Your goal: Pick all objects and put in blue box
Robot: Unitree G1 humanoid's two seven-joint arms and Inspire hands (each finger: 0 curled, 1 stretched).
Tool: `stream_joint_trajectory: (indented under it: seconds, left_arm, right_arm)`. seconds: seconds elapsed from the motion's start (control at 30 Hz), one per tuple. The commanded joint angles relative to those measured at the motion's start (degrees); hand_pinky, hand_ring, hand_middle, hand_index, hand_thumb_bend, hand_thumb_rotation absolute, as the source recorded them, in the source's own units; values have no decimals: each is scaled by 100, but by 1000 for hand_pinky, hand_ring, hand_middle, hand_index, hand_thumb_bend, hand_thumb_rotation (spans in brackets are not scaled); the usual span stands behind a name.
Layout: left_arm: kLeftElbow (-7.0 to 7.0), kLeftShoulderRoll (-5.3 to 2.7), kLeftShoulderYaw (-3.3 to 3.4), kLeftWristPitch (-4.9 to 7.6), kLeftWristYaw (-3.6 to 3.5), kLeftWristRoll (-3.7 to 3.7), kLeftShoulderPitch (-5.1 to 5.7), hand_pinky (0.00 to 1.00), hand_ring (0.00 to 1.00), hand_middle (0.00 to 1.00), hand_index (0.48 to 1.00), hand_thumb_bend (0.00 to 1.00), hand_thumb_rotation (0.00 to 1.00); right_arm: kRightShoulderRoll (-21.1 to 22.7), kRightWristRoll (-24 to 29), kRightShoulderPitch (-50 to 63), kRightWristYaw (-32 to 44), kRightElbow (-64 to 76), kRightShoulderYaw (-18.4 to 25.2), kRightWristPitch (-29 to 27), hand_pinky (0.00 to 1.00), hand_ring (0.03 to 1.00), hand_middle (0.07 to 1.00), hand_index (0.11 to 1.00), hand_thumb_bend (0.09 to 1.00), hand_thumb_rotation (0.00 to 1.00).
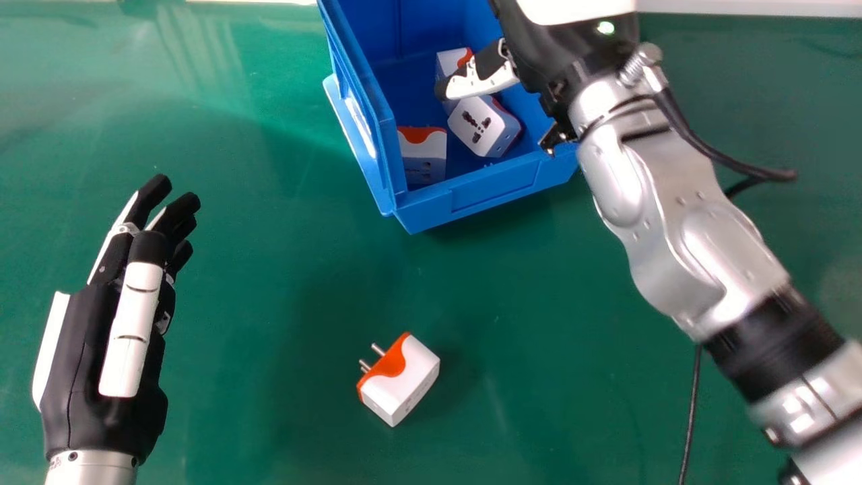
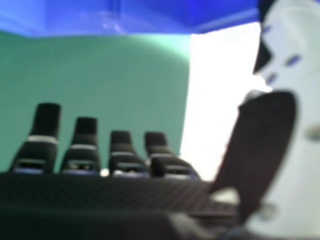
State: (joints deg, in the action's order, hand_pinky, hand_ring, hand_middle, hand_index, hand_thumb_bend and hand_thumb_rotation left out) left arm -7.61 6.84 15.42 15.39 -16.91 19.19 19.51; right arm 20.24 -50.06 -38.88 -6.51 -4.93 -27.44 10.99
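My right hand (image 1: 539, 47) is over the right part of the blue box (image 1: 481, 192), its thumb extended above the adapters inside. In the right hand view, my right hand (image 2: 80, 155) has its fingers straight, with nothing held; the blue box (image 2: 140, 15) shows beyond them. Inside the box lie a tilted white adapter (image 1: 479, 126), another with an orange top (image 1: 424, 158) at the near left corner, and one farther back (image 1: 450, 62). A white and orange adapter (image 1: 404, 384) with metal pins lies on the table. My left hand (image 1: 108, 323) is at the left, fingers extended, empty.
The green table (image 1: 269, 283) spreads around the box and the loose adapter. A black cable (image 1: 692, 411) runs along the table at the right, beneath my right arm. A pale edge (image 1: 741, 7) borders the table at the back.
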Motion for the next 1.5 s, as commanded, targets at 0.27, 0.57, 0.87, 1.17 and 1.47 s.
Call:
stream_joint_trajectory:
  seconds: [0.27, 0.57, 0.87, 1.17, 1.47]
  left_arm:
    - [-240, 22, -54, -19, -36, -12, 106, 942, 901, 868, 878, 675, 753]
    - [-460, -33, -79, -161, 126, -57, 217, 933, 892, 863, 873, 686, 738]
    - [-421, -48, -74, -145, 88, -47, 207, 942, 898, 871, 882, 685, 737]
    - [-407, -44, -44, -140, 59, 16, 201, 940, 897, 871, 884, 680, 736]
    - [-341, -82, -15, -135, 85, 27, 139, 936, 895, 862, 875, 694, 726]
  right_arm:
    - [311, 143, 2291, 276, 2598, 646, -625, 663, 844, 897, 859, 736, 183]
    - [429, 488, 4273, -112, 3347, 1101, -1851, 686, 865, 918, 889, 651, 288]
    - [775, 849, 5157, -161, 3092, 1470, -3185, 680, 855, 914, 893, 629, 349]
    - [819, 799, 5314, 51, 2663, 1374, -3836, 641, 811, 873, 851, 673, 316]
    - [718, 651, 5103, 244, 2227, 1100, -4035, 620, 784, 847, 815, 721, 280]
